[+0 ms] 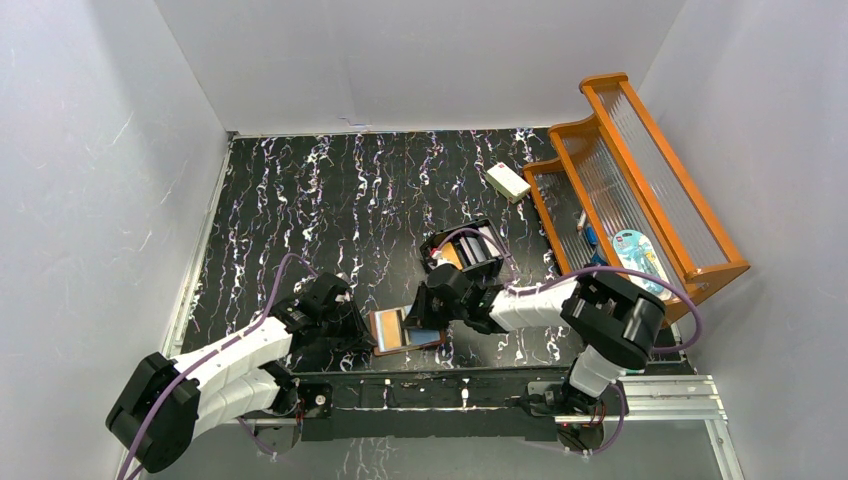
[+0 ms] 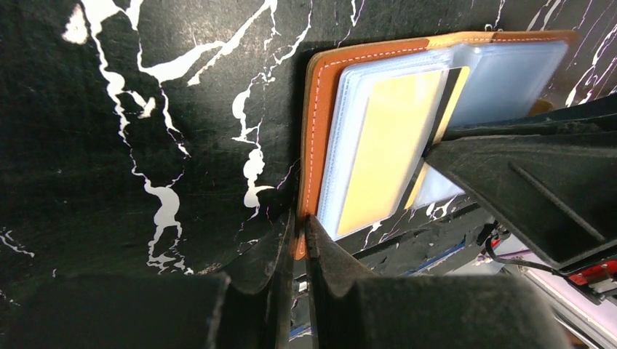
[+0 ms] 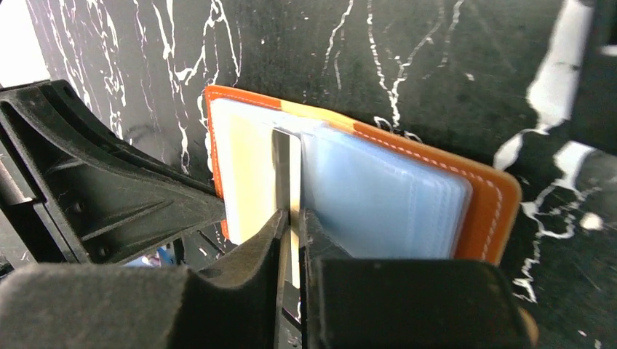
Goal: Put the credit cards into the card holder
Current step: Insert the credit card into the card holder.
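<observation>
Left fingers (image 2: 331,254) — clamped on holder (image 2: 318,123) edge. Right fingers (image 3: 255,243) — either side of yellow card (image 3: 295,182), partly in holder; grip cannot be told.

Black tabletop (image 1: 300,200) streaked with white marble veins, pretty busy looking. Flat on it by the near edge: open orange-brown wallet (image 1: 390,327), clear sleeves facing up. Just beyond that, toward the middle, small black box (image 1: 465,250) with compartments. Further back on the right, white block (image 1: 508,181) off on its own. Along the right edge, orange wooden rack (image 1: 640,190) with ribbed clear panels.
</observation>
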`<state>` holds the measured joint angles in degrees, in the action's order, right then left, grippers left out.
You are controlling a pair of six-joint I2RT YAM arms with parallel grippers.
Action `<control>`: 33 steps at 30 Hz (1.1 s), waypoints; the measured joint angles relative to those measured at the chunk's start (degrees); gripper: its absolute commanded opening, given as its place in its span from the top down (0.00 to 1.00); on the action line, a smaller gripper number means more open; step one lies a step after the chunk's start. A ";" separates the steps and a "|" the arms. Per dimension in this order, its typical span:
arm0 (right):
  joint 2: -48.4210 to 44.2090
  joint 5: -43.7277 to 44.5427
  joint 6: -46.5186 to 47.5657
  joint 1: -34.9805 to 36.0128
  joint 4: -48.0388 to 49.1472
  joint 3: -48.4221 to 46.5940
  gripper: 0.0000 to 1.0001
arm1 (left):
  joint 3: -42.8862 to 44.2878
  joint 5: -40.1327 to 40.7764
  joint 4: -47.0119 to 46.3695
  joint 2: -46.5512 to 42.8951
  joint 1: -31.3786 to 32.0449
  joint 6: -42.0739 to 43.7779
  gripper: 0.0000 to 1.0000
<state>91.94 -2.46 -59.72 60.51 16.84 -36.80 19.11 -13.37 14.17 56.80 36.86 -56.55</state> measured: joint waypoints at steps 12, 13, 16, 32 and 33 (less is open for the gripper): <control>0.92 -0.70 2.99 1.55 -5.84 -3.72 0.68 | 0.13 0.46 0.26 -0.15 0.00 0.04 0.83; 0.57 -0.46 3.23 1.55 -6.99 -3.98 0.65 | 0.33 0.63 0.63 -0.20 0.00 0.11 0.81; -1.25 0.85 4.59 1.57 -11.13 -4.90 0.59 | 1.27 1.97 2.40 -0.46 0.00 0.55 0.76; -2.67 4.00 8.94 1.66 -18.91 -8.61 0.55 | 2.91 3.72 2.36 -2.86 0.00 0.52 0.83; -2.27 3.98 8.94 1.66 -18.91 -8.63 0.55 | 2.89 3.67 2.08 -2.38 0.00 0.44 0.84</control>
<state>89.67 1.52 -50.78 62.17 -2.07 -45.43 22.00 -9.69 16.25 54.41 36.86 -56.12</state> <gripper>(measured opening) 0.448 0.189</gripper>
